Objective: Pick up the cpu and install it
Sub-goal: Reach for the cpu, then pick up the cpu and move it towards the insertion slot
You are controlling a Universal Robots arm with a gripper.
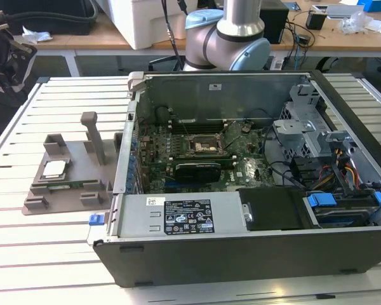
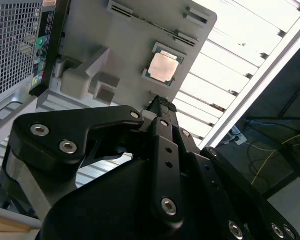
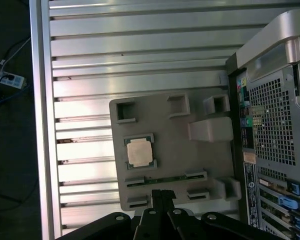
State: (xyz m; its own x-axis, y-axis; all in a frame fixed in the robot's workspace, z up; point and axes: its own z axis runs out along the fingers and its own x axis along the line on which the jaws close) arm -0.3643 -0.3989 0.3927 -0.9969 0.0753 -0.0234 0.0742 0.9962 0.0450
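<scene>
The cpu [image 1: 54,169], a small square chip with a silvery top, lies flat in a recess of the grey holder [image 1: 82,194] on the slatted table, at the exterior view's left of the open computer case [image 1: 241,248]. Both wrist views show the cpu [image 2: 163,67] [image 3: 139,152] from well above, with the black gripper [image 3: 162,194] [image 2: 161,103] hanging over the holder's near edge, apart from the chip. Its fingertips meet with nothing between them. The black motherboard socket [image 1: 206,145] with a metal frame sits inside the case.
A thin green memory stick [image 3: 165,180] [image 1: 70,185] lies in a slot of the holder beside the cpu. A grey upright post [image 1: 93,136] rises from the holder. The case wall [image 1: 128,146] stands between holder and motherboard. Cables and drive bays [image 1: 333,190] fill the case's right side.
</scene>
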